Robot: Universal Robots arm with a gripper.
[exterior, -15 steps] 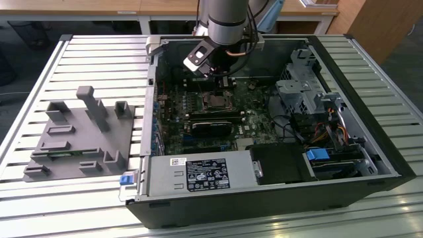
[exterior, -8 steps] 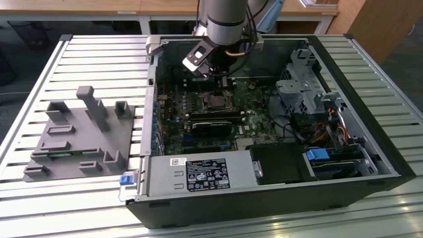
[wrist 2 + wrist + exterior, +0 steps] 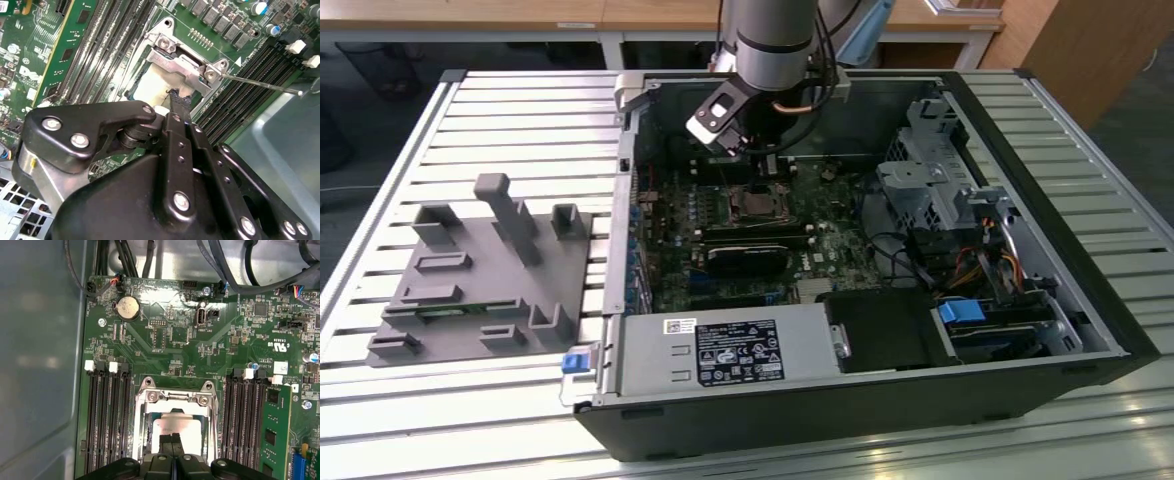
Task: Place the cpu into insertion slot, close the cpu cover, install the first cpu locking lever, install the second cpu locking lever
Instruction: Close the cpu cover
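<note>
Hanging tip-down over the motherboard (image 3: 165, 347), the gripper (image 3: 172, 439) is holding its jaws clenched together and empty directly above the cpu (image 3: 167, 426), which is lying flat in the insertion slot (image 3: 145, 432), framed by the window of the cpu cover (image 3: 175, 401), with a thin locking lever (image 3: 260, 86) jutting out to one side.

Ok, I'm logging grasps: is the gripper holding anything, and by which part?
Nothing, it seems: the gripper is shut empty, tips over the cpu inside the cpu cover.
</note>
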